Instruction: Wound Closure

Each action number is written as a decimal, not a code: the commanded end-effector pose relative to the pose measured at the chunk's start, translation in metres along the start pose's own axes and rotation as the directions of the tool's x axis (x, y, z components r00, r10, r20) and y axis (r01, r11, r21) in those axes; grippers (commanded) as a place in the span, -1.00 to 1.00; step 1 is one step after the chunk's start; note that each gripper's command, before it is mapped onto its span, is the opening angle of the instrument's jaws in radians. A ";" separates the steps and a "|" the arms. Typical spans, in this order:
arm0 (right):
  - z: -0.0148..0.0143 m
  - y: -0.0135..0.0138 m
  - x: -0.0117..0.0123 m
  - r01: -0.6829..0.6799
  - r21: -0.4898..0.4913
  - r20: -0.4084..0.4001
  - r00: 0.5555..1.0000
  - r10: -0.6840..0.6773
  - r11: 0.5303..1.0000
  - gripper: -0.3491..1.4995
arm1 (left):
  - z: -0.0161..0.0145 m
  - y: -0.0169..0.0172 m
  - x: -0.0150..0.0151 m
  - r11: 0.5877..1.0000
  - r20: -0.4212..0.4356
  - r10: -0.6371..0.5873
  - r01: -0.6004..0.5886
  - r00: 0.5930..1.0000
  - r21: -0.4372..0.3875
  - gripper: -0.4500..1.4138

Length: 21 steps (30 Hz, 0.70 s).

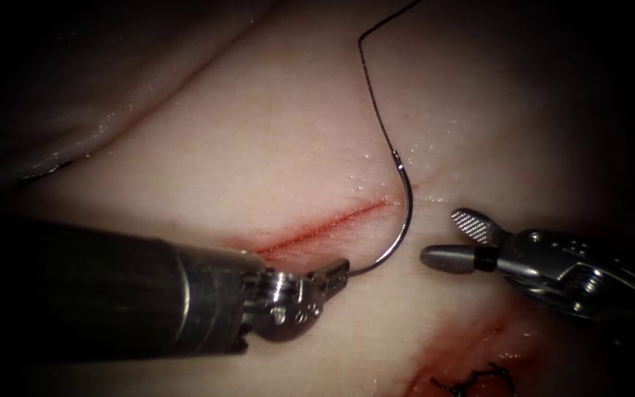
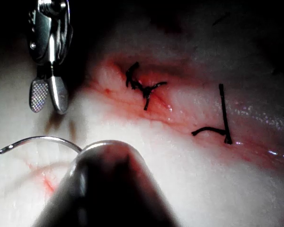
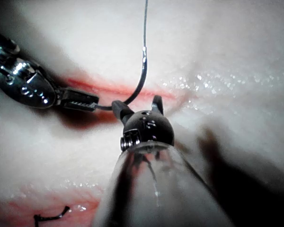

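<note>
Endoscope view of the tissue [image 1: 273,147] with a fresh red cut [image 1: 325,224] running obliquely across the middle. The left needle driver [image 1: 336,270] enters from the near left, its jaws closed on the curved needle [image 1: 406,220] close to the needle's pointed end. From that grip the needle arcs up and to the right, passing over the right end of the cut; its far end joins the thread [image 1: 372,88] above the cut. The needle lies over the surface and is not seen to pass into the tissue. The thread runs away to the far side and leaves the field at the top. The right needle driver [image 1: 461,239] lies just right of the needle, jaws spread apart and holding nothing. Near right, a second red-stained wound carries a dark knot with cut thread ends [image 1: 479,381].

Left wrist view: the right tool's parted jaws, the needle [image 2: 42,140], and two earlier stitches [image 2: 144,90] amid red fluid [image 2: 180,118].

Right wrist view: the left needle driver [image 3: 83,101] gripping the needle [image 3: 139,80] just below the cut [image 3: 94,87].
</note>
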<state>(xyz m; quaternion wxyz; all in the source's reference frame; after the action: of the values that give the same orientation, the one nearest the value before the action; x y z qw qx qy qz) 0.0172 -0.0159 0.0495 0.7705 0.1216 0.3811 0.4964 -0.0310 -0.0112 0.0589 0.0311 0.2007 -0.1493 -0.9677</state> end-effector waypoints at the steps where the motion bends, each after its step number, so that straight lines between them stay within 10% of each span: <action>1: 0.0010 -0.0006 -0.0003 -0.007 0.002 -0.001 1.000 0.007 1.000 0.57 | 0.0005 0.0005 0.0003 1.000 -0.005 0.001 -0.001 1.000 -0.002 -1.00; 21: 0.0052 -0.0009 0.0018 -0.042 -0.041 -0.012 0.999 0.042 0.998 0.59 | -0.0008 0.0004 0.0011 1.000 -0.022 0.025 -0.025 0.999 0.016 -1.00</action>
<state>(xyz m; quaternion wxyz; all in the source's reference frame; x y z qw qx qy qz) 0.0212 -0.0135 0.0512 0.7603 0.1098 0.3714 0.5215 -0.0313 -0.0115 0.0573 0.0456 0.2102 -0.1603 -0.9633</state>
